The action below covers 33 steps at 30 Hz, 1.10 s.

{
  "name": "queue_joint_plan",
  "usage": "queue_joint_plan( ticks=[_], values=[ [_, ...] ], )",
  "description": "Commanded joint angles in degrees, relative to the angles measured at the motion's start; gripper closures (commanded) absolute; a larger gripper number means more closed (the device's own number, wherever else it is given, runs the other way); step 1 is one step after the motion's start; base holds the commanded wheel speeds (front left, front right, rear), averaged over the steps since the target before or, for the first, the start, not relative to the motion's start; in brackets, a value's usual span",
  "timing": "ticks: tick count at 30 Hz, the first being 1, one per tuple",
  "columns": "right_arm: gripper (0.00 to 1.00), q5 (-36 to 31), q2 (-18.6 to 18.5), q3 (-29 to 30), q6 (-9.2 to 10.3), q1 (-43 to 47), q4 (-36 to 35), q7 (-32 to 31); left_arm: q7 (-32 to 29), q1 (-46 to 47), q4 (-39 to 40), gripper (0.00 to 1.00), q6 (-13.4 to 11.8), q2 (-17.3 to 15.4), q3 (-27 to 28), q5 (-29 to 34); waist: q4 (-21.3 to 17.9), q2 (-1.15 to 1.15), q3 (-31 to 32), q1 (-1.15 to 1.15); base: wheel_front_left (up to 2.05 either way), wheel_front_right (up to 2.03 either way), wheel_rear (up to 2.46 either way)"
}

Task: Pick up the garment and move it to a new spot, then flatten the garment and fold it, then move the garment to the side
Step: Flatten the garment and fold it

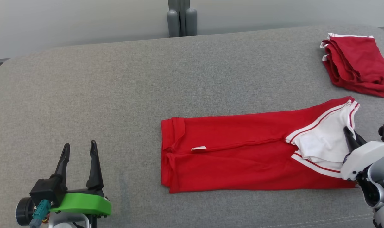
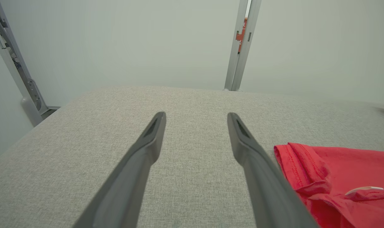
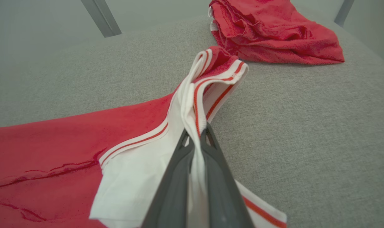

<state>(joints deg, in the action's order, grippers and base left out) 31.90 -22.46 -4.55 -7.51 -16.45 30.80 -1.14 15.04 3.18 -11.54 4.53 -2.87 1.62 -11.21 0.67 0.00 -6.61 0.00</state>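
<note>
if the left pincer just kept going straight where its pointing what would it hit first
Nothing close: the open left pincer aims along bare grey padding, so it would likely pass over that surface and hit the pale wall beyond. The red garment lies off to its right, out of line.

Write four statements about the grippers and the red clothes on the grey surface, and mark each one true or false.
1. The right gripper is shut on the white-trimmed end of the long red garment. True.
2. The left gripper grips the garment's other end. False: it is open and stands apart from the cloth, over the bare grey surface.
3. A folded red pile lies at the far right of the surface. True.
4. The folded red pile overlaps the long red garment. False: a strip of grey surface shows between them.
</note>
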Motion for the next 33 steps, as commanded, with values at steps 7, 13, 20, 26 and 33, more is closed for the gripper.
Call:
queue_joint_plan(
  ticks=[7, 13, 20, 26, 33],
  values=[
    [1.00, 2.3, 3.2, -2.0, 0.02, 2.8, -10.2, -3.0, 0.2, -0.9, -0.2, 0.00, -0.3, -0.1, 0.0, -0.4, -0.3, 0.00, 0.3, 0.00, 0.00, 0.00, 0.00],
    [1.00, 2.6, 6.8, -5.1, 0.01, 3.9, -18.0, -5.9, 0.2, -0.7, -0.5, 0.00, -0.3, -0.1, -0.2, -0.5, 0.2, 0.00, 0.4, 0.00, 0.00, 0.00, 0.00],
    [1.00, 1.9, 11.5, -10.8, 0.01, 2.4, -22.0, -8.3, 0.2, 0.0, -0.9, 0.00, -0.5, -0.1, -0.7, -0.7, 1.6, 0.00, 0.2, 0.00, 0.00, 0.00, 0.00],
    [1.00, 1.6, 15.2, -15.7, 0.01, -0.2, -21.1, -8.5, 0.2, 0.8, -1.3, 0.00, -0.5, -0.1, -1.2, -1.2, 3.2, 0.00, -0.3, 0.00, 0.00, 0.00, 0.00],
    [1.00, 1.7, 17.6, -20.0, 0.01, -2.3, -17.2, -7.2, 0.2, 1.6, -1.9, 0.00, -0.8, -0.1, -2.6, -1.6, 5.5, 0.00, -0.8, 0.00, 0.00, 0.00, 0.00]
  ],
)
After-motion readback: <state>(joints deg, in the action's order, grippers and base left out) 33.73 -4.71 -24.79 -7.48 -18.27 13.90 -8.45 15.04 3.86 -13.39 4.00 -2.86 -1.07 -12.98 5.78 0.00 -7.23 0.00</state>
